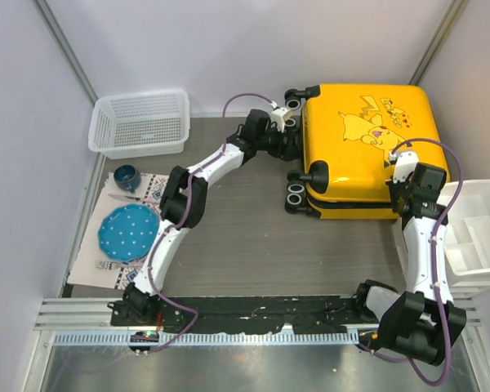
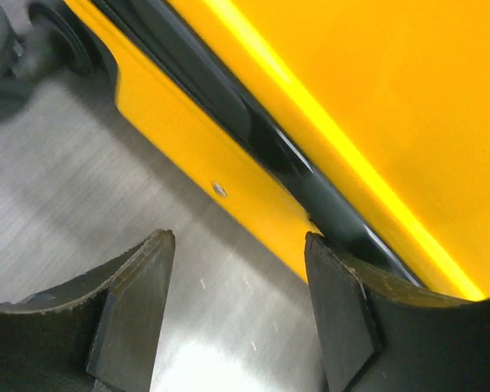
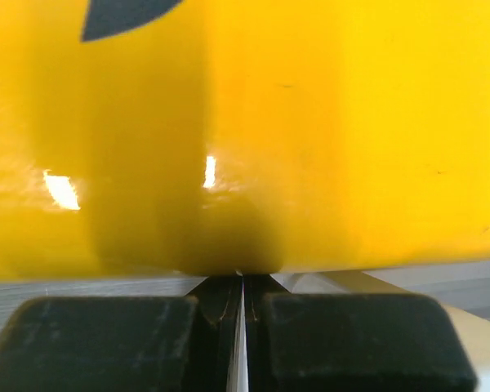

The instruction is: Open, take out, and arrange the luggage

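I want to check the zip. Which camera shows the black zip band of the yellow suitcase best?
The left wrist view: the zip band runs close and sharp across the suitcase. The top view shows only a thin line along the side; the right wrist view, yellow shell only.

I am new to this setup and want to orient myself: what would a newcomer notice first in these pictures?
The bright yellow suitcase with a cartoon print, lying closed at the far right, dominates. The left end effector stands open by its black zip band, and the right end effector, shut, sits at its near side. A white basket sits far left.
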You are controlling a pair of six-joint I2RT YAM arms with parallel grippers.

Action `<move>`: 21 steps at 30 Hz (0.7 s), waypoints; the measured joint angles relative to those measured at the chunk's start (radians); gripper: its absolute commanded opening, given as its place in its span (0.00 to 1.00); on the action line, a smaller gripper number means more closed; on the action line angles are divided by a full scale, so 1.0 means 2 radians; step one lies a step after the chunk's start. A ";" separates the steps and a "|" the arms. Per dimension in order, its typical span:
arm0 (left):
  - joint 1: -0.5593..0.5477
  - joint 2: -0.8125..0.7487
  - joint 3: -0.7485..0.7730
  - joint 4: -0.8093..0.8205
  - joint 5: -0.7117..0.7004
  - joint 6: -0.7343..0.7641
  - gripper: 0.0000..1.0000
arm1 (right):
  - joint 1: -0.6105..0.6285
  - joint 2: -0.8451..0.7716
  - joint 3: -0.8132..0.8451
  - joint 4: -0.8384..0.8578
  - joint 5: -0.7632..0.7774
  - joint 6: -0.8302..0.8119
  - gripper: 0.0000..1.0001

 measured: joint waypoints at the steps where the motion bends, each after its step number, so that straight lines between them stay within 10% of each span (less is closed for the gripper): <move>1: 0.006 -0.016 -0.022 0.004 0.010 0.002 0.72 | 0.000 0.008 0.006 0.002 -0.001 0.003 0.09; 13: 0.102 -0.333 -0.209 -0.137 0.128 0.214 0.75 | -0.007 0.054 0.013 0.009 -0.007 0.025 0.11; 21: 0.018 -0.387 -0.290 -0.196 0.142 0.281 0.78 | 0.005 -0.046 -0.010 -0.039 -0.119 -0.002 0.09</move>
